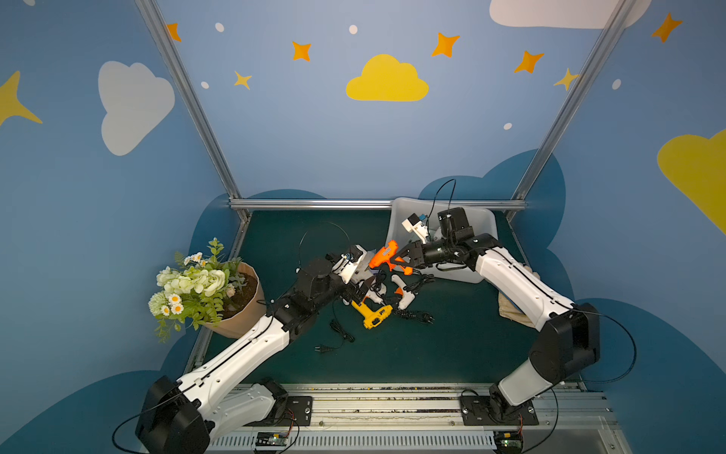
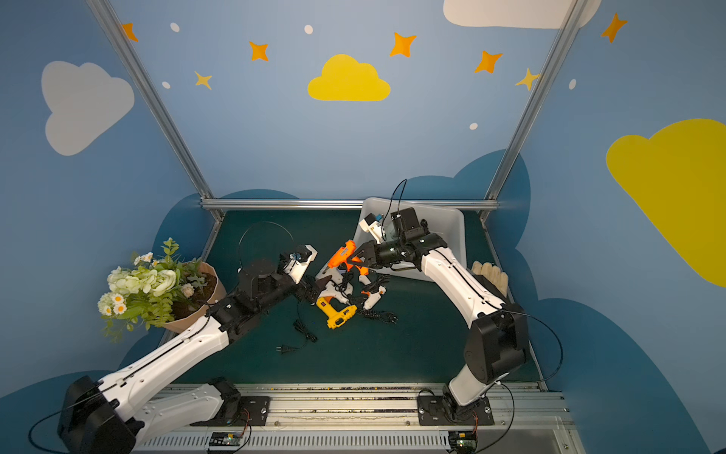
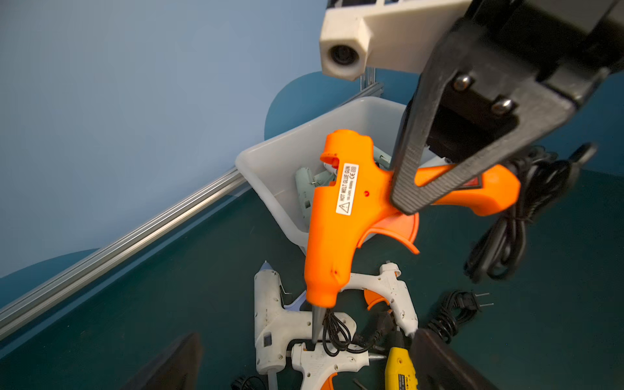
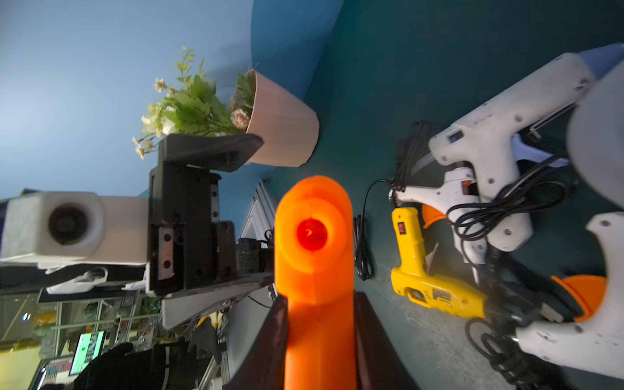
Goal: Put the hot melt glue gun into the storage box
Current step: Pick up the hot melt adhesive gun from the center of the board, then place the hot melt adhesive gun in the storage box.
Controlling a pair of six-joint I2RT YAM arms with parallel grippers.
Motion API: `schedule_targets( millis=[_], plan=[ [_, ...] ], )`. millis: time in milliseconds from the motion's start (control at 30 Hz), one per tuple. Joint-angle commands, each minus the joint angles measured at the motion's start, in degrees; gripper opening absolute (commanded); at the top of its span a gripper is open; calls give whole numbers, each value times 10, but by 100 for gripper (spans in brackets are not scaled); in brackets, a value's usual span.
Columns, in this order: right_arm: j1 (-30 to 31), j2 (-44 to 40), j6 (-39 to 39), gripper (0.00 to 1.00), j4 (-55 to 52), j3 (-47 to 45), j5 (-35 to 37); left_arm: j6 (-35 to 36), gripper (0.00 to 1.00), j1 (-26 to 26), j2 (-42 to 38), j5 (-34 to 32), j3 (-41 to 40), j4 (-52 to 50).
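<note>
Far left, a flower pot (image 1: 235,298) with white and green blooms sits at the edge of the green mat (image 1: 451,346). Left gripper (image 1: 359,291) hangs low over the pile of glue guns, its fingers (image 3: 439,361) spread wide and holding nothing. The pile lies mid-mat: a yellow glue gun (image 1: 375,314) nearest the front, white glue guns (image 1: 404,293) behind it, black cords (image 1: 412,314) tangled through, and one plug (image 1: 322,348) lying apart towards the front. Just right of and above the pile is the orange glue gun (image 1: 383,251), up in the air with its nozzle tipped down toward the white ones, just beside the left wall of the storage box (image 1: 485,220). Right gripper (image 1: 400,255) is closed on its handle, one finger on each side. The box sits at the back right, a pale green glue gun (image 3: 305,189) lying in it. Far right, a beige cloth (image 1: 510,310) lies under the right arm.
</note>
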Motion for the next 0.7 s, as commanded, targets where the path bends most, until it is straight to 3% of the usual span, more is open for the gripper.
schedule_targets(
  millis=[0, 333, 533, 667],
  plan=[
    [-41, 18, 26, 0, 15, 34, 15, -53, 100, 1, -45, -33, -12, 27],
    [-138, 142, 26, 0, 12, 182, 124, -163, 100, 2, -118, -107, -55, -61],
    [-155, 254, 1, 0, -60, 307, 188, -203, 100, 2, -128, -141, -77, -89],
    [-152, 318, -14, 0, -95, 371, 184, -232, 100, 3, -127, -177, -81, -116]
  ],
)
